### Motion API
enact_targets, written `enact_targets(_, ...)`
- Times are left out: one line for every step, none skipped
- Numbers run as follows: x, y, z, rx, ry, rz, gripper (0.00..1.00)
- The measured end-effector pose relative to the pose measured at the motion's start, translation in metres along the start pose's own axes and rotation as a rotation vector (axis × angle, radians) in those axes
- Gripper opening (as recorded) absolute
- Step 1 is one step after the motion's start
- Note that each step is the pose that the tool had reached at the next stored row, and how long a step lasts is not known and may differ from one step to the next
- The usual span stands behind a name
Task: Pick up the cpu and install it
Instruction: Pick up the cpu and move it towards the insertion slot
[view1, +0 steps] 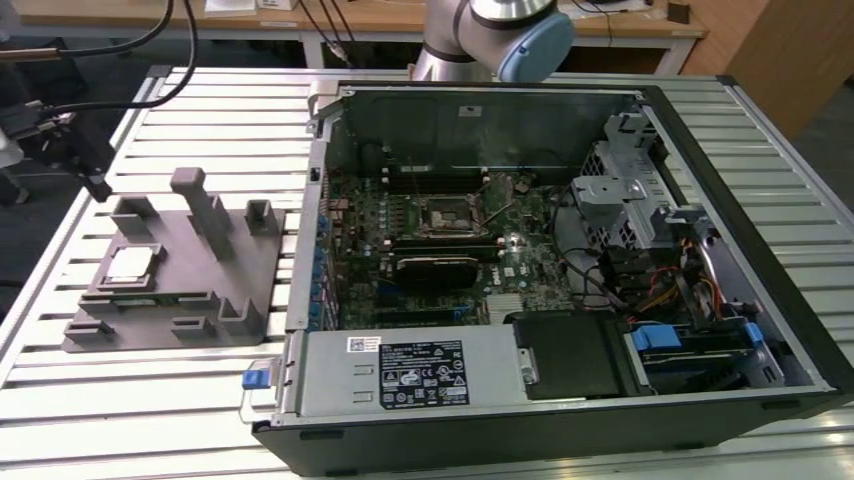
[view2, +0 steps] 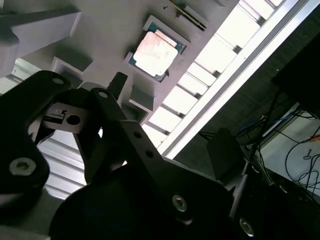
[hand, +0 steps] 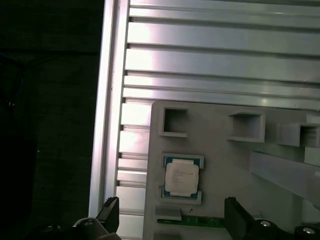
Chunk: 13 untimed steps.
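The cpu (view1: 130, 265) is a small pale silver square lying flat in a recess of the grey tray (view1: 200, 295), at the exterior view's left. It also shows in both wrist views, cpu (hand: 181, 180) and cpu (view2: 155, 52), seated in a teal-edged pocket of the tray (hand: 220, 160). My gripper (hand: 172, 216) hovers above the tray, open, its two dark fingertips (hand: 111, 212) spread wide with nothing between them. From outside, the gripper (view1: 83, 170) hangs up and to the left of the cpu, apart from it.
An open computer case (view1: 747, 300) lies to the right of the tray. Its motherboard (view1: 514, 265) carries a black socket frame (view1: 441, 212). Upright blocks (view1: 200, 205) rise from the tray. The slatted metal table's edge (hand: 107, 125) runs close beside the tray.
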<state>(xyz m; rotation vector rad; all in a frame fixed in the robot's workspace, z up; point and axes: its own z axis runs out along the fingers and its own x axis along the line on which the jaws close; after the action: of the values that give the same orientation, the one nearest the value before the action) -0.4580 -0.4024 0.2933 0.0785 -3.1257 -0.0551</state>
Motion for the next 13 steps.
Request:
enact_targets(0.0000, 0.0000, 0.0010, 0.0000, 0.0002, 0.000, 0.91)
enact_targets(0.0000, -0.0001, 0.0020, 0.0000, 0.0002, 0.000, 0.91)
enact_targets(-0.0001, -0.0001, 0.0033, 0.0000, 0.0003, 0.000, 0.91)
enact_targets(-0.0001, -0.0002, 0.0049, 0.0000, 0.0005, 0.000, 0.91)
enact_targets(-0.0003, -0.0002, 0.0065, 0.0000, 0.0008, -0.002, 0.91)
enact_targets(-0.0006, -0.0003, 0.0081, 0.0000, 0.0009, -0.006, 0.91)
enact_targets(-0.0007, -0.0004, 0.0099, 0.0001, 0.0011, -0.009, 0.89)
enact_targets(-0.0008, -0.0004, 0.0117, 0.0004, 0.0012, -0.013, 0.89)
enact_targets(-0.0009, -0.0005, 0.0135, 0.0007, 0.0014, -0.017, 0.82)
enact_targets(-0.0009, -0.0006, 0.0152, 0.0009, 0.0016, -0.019, 0.82)
enact_targets(-0.0009, -0.0006, 0.0170, 0.0009, 0.0017, -0.021, 0.82)
enact_targets(-0.0009, -0.0007, 0.0188, 0.0010, 0.0017, -0.021, 0.82)
enact_targets(-0.0011, -0.0008, 0.0208, 0.0009, 0.0017, -0.022, 0.82)
